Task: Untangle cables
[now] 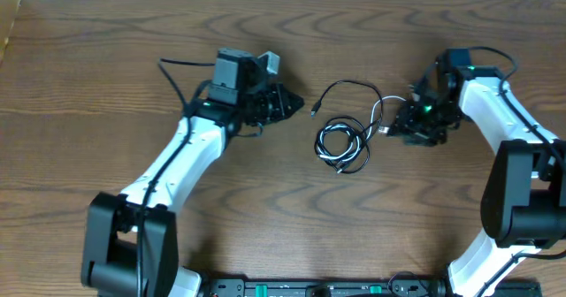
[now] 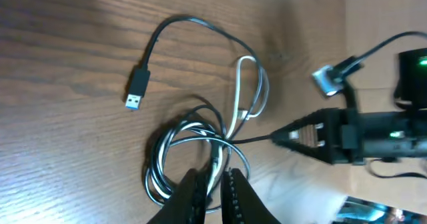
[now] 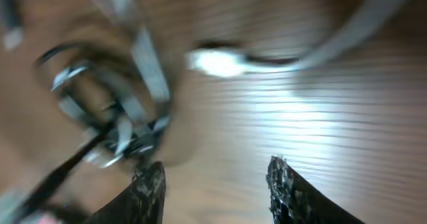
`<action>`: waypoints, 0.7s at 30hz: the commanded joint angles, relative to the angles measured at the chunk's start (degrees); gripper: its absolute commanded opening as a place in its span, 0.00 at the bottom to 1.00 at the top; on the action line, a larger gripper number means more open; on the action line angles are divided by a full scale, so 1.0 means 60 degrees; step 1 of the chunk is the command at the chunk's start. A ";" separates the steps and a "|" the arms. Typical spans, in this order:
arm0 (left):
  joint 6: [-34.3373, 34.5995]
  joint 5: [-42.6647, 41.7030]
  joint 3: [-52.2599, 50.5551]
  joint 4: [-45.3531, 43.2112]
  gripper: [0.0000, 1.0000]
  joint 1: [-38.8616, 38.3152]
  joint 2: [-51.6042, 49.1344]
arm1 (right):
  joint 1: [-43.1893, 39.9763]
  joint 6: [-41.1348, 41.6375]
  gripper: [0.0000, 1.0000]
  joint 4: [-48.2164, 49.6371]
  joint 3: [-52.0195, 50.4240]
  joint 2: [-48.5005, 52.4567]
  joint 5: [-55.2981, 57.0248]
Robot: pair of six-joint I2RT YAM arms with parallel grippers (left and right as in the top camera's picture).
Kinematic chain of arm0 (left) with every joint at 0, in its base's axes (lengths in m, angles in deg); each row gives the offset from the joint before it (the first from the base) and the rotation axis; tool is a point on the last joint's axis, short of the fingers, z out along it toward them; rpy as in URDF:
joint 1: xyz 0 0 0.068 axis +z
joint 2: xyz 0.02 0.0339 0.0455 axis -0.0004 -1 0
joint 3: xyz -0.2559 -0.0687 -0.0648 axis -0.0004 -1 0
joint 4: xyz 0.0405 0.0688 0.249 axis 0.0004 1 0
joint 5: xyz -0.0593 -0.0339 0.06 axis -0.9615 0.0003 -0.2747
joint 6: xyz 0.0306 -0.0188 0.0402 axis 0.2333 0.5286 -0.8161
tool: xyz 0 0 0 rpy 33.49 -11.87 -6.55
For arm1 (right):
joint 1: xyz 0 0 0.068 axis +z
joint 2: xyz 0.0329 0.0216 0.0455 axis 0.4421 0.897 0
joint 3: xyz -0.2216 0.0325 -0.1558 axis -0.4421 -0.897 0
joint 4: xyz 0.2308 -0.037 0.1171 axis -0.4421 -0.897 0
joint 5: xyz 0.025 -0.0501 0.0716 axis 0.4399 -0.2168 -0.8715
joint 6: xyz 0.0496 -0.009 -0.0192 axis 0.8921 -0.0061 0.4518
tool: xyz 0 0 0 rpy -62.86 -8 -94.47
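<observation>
The black and white cables [image 1: 341,145] are seen looped together in one coiled bundle at the middle of the tabletop [image 1: 106,58], with the black cord's USB plug [image 2: 137,94] and the white cord's end lying clear of it. The left end effector [image 2: 213,181] is closed on nothing near the coil. The right end effector [image 3: 215,174] is spread open and empty. Separation is judged barely begun.

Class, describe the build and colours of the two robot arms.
The left arm and right arm have white links, black joint housings and black tapered jaws. Thin black wires run along them. A green light glows near the right arm's wrist.
</observation>
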 commanded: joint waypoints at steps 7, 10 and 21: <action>-0.0572 0.2677 0.0066 -0.0182 0.32 -0.1665 -0.1497 | -0.0280 0.0601 0.48 0.0004 0.0135 -0.0066 0.1217; -0.1118 0.2976 0.0066 -0.0361 0.38 -0.2007 -0.1938 | -0.0280 0.0535 0.49 0.0040 0.0135 -0.0066 0.1213; -0.1311 0.4116 0.0066 -0.0616 0.65 -0.2313 -0.3282 | -0.0280 0.0499 0.50 0.0113 0.0135 -0.0066 0.1217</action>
